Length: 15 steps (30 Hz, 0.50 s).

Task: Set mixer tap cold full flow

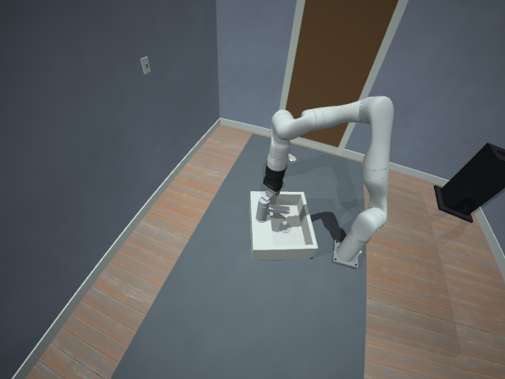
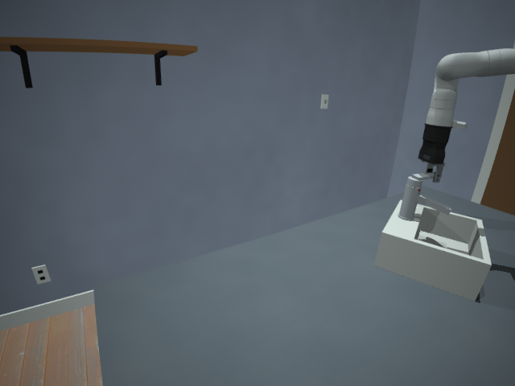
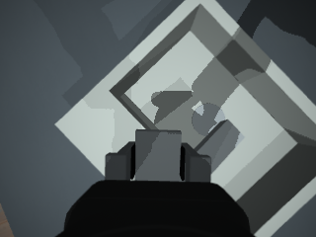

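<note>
A grey mixer tap (image 2: 409, 198) stands on the rim of a white sink basin (image 2: 434, 249), also seen in the top view (image 1: 282, 226). A red dot (image 2: 419, 190) marks the tap body. The spout (image 2: 434, 204) reaches out over the bowl. The flat grey lever (image 2: 422, 176) sticks out from the top of the tap. My gripper (image 2: 434, 174) comes down from above and is shut on the lever's end. In the wrist view the lever (image 3: 158, 153) sits between the two dark fingers, with the basin turned diagonally below. No blue dot shows in any view.
The arm's base (image 1: 346, 257) is bolted to the floor right of the basin. A black box (image 1: 473, 183) stands at the far right. A brown door (image 1: 338, 65) is behind the arm. A wooden shelf (image 2: 95, 45) hangs on the wall.
</note>
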Available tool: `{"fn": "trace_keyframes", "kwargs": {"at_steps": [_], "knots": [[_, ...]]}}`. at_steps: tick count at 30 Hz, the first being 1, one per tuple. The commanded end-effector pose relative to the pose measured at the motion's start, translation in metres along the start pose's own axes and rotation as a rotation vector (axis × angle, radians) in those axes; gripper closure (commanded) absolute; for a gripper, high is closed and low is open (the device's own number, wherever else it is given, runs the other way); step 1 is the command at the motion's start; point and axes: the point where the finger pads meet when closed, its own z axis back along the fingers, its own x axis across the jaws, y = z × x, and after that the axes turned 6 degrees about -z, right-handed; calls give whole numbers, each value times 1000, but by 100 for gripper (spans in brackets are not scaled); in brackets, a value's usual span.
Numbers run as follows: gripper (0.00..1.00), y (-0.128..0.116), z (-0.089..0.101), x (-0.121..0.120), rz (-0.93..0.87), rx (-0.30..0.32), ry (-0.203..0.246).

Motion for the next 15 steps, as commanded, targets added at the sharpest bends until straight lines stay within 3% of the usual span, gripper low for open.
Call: {"fn": "trace_keyframes", "kwargs": {"at_steps": [1,5,6,15], "knots": [[100,0,1,0,1,0,1],[100,0,1,0,1,0,1],[0,0,1,0,1,0,1],[0,0,1,0,1,0,1]]}}
